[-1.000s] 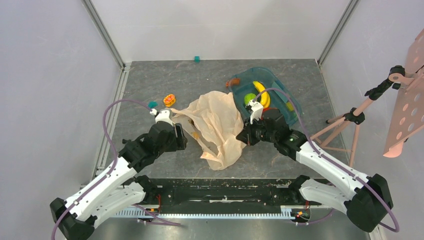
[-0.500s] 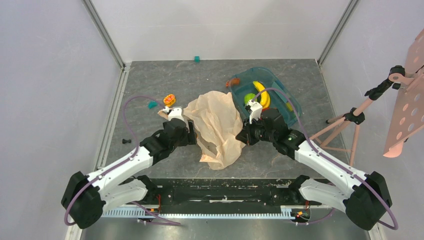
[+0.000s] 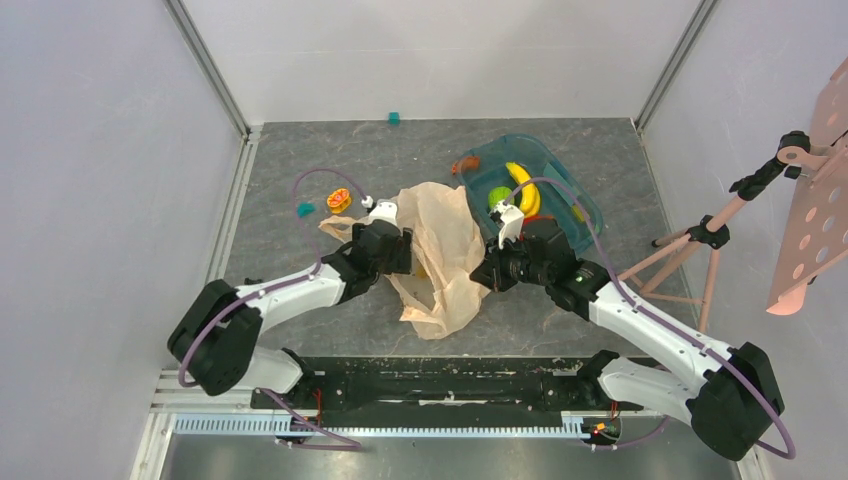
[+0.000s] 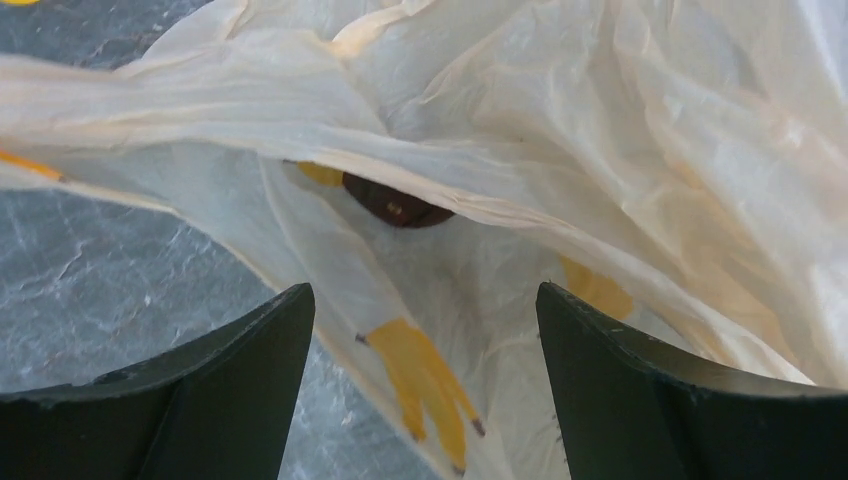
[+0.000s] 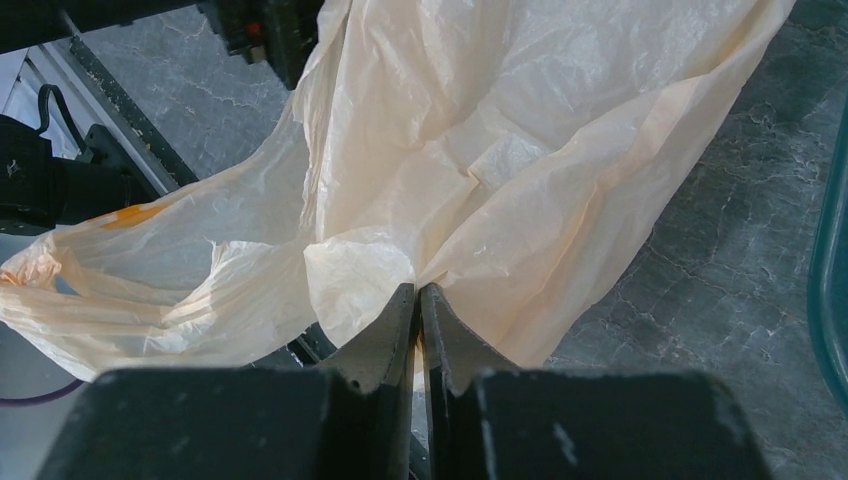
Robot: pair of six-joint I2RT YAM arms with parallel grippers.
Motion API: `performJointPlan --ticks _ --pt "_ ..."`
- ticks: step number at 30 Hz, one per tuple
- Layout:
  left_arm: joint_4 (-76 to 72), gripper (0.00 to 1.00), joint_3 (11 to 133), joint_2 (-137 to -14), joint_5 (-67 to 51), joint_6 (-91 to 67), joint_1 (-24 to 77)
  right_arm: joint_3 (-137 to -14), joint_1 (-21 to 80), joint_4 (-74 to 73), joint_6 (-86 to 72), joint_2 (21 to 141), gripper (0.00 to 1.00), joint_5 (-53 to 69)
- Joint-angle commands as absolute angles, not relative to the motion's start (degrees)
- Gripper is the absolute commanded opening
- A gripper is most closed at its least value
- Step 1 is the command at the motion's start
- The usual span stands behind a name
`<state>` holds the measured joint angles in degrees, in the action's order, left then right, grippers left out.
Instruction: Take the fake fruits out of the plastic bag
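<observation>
Peach-coloured thin plastic bag lies crumpled on the grey table between the two arms. Only the left wrist view looks into its folds. The left gripper has its jaws wide apart, low over the bag film. Straight ahead of them a small dark brown round fruit sits half hidden under a fold of the bag. The top view does not show this fruit. The right wrist view shows the right gripper with its jaws pressed narrow on a pinch of the bag's edge. From above one sees, behind the right gripper, a teal tub. It holds a yellow banana and a green fruit. A red-orange fruit lies just beside the tub, outside it.
</observation>
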<state>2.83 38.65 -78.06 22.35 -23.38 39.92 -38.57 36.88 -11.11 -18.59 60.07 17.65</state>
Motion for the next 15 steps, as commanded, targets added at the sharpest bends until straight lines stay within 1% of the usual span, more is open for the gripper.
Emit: performJointPlan --ticks 1,7,15 --pt "-3.69 0.89 43.06 -82.16 24.92 -17.3 39.75 -37.89 36.81 -8.24 -18.97 59.83 0.08 18.72" --pt "-4.13 0.92 47.53 -88.0 28.03 -14.76 39.3 -37.37 36.83 -7.66 -19.24 59.99 0.08 19.45" --pt "-4.79 0.91 52.1 -95.29 27.28 -14.15 37.0 -37.27 36.77 -7.21 -19.39 60.5 0.08 20.29"
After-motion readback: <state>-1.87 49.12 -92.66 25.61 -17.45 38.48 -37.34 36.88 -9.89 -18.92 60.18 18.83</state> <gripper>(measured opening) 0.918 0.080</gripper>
